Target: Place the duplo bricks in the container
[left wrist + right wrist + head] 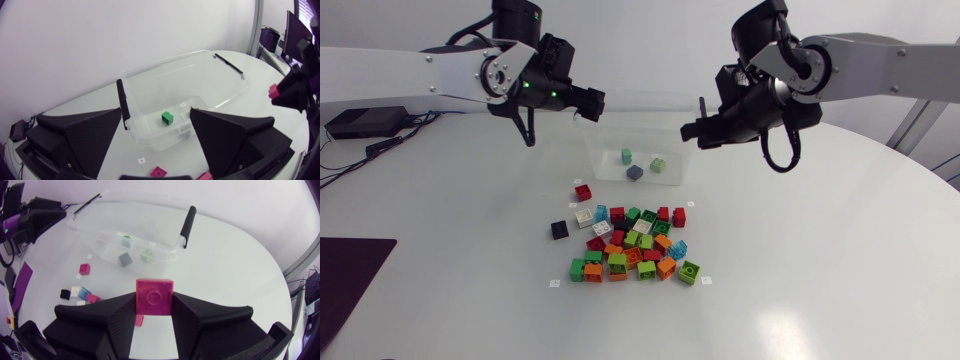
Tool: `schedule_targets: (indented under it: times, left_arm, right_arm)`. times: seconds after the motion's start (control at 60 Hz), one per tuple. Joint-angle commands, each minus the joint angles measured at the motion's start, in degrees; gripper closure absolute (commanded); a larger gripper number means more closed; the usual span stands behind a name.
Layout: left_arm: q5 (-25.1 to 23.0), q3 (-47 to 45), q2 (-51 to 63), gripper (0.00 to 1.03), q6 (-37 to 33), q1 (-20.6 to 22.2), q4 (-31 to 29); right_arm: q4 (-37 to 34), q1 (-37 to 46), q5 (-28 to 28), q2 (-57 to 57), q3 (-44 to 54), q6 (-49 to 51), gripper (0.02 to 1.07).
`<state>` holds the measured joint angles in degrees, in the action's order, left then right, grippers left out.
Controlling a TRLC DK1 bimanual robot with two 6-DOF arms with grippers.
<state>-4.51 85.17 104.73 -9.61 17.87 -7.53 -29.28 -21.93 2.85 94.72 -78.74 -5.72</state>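
A clear plastic container (610,160) stands at the back middle of the table. Inside lie a green brick (626,156), a grey-blue brick (635,172) and a pale green brick (658,165). My left gripper (592,103) hovers at its left rim, open and empty; in the left wrist view the left gripper (155,114) frames the container (220,95) and the green brick (167,118). My right gripper (692,130) hangs at the right rim, shut on a magenta brick (154,296). A pile of loose bricks (632,245) lies in front of the container.
A red brick (583,192) and a black brick (559,229) lie apart from the pile, to its left. Black handles (187,225) clip the container's short ends. A dark mat (350,280) covers the table's front left.
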Motion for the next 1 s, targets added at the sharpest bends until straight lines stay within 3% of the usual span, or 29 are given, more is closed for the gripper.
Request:
schedule_targets:
  times: [0.0,0.15,0.383,0.683,0.983]
  left_arm:
    - [-2.3,-3.6,-2.8,0.06,-2.9,-2.3,-0.6]
    - [-9.4,-8.6,-4.9,0.06,-7.9,-7.5,-2.1]
    - [-17.9,-12.4,-2.9,0.06,-16.1,-10.8,-2.1]
    - [-19.7,-10.5,6.4,0.05,-23.7,-11.4,-2.0]
    - [-22.0,-9.1,11.6,0.06,-26.5,-11.9,-2.1]
  right_arm:
    - [-0.3,0.4,-0.1,1.1,-3.5,0.5,0.71]
    - [0.2,0.2,-0.2,3.8,-8.0,-0.2,0.71]
    - [1.8,-0.4,-0.1,9.3,-13.9,-0.5,0.71]
    - [1.2,-0.7,0.6,17.3,-22.9,-0.7,0.71]
    - [-0.8,-1.4,1.4,24.2,-32.6,-0.7,0.68]
